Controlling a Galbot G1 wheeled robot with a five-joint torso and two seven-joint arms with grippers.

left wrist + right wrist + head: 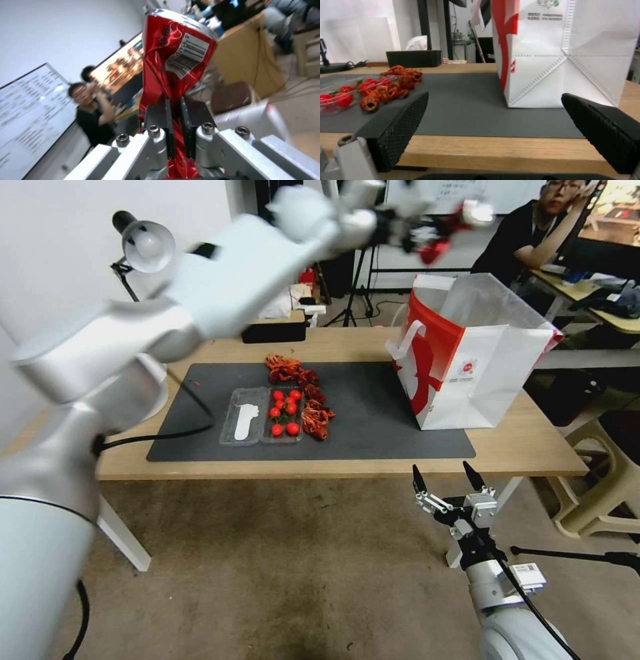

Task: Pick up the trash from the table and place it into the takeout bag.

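Head view: left gripper [427,237] pinches the crushed red can [173,65] above the takeout bag [480,373]. Best centre it over the opening before releasing. Right gripper [447,480] waits, jaws spread, empty.

A brownish carpet [280,567] is spread over the floor. A white wall [60,253] is seen behind a desk lamp [143,243], and a beige plastic stool [603,480] is placed nearby.

On my left wrist feed I can make out a white barcode label on the crushed red can [176,57], with a digit that looks like a 6 at its corner; the rest is too blurred. The takeout bag [480,373] carries a small round red logo and fine print I cannot read.
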